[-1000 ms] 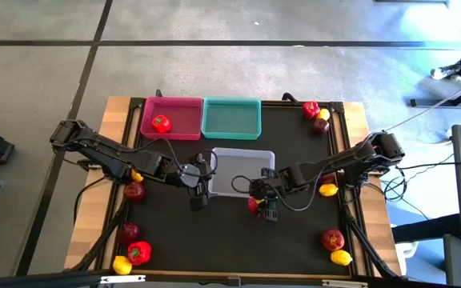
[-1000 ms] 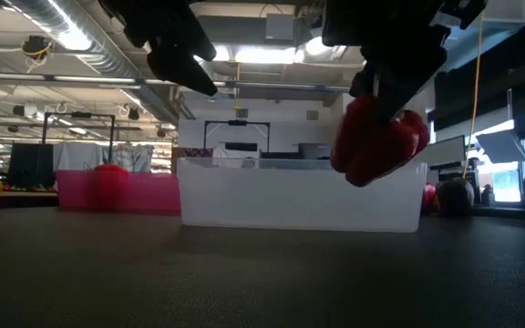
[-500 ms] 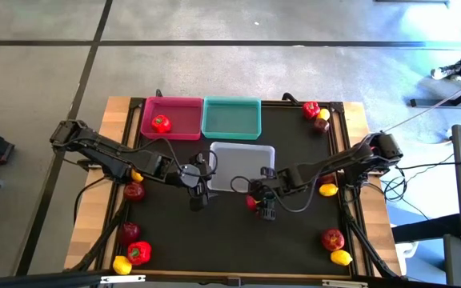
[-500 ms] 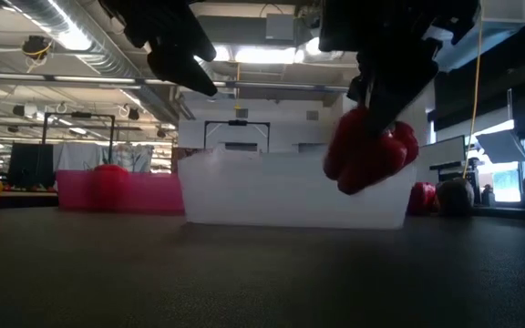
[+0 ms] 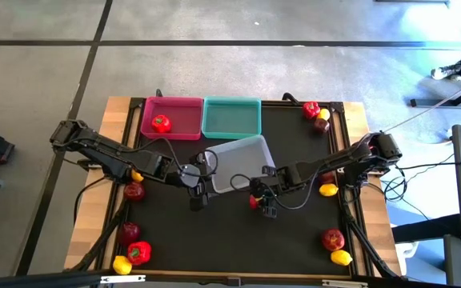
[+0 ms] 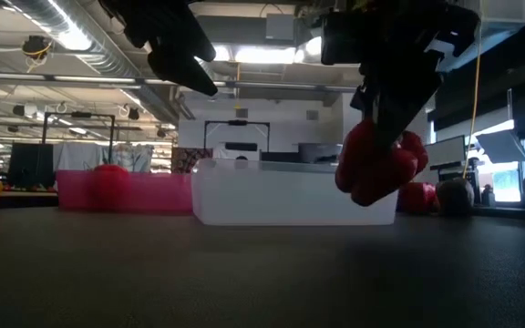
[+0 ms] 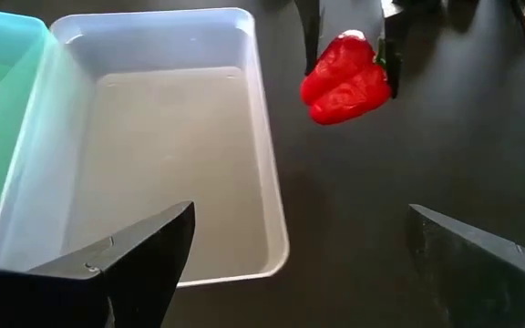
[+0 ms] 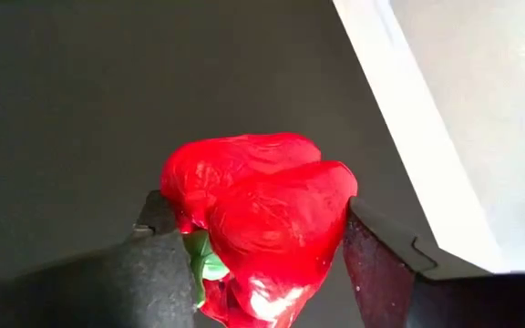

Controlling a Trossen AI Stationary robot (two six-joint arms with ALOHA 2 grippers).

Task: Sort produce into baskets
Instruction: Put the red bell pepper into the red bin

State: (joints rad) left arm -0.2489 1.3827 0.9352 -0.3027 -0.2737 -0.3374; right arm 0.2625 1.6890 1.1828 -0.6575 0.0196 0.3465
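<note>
Left gripper [image 5: 199, 194] is hovering with fingers spread wide, empty, at the nine o'clock side of the grey-white tray [image 5: 234, 152], which is sitting skewed on the black mat [image 5: 294, 232]. Right gripper [image 5: 256, 200], at the tray's five o'clock, is pinching a red bell pepper [image 5: 253, 202] clear of the mat, just beside the tray.

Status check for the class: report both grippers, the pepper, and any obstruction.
Right gripper shut on red pepper, lifted beside grey-white tray. Left gripper open, empty, at that tray. Tray now skewed; nothing else blocking.
</note>
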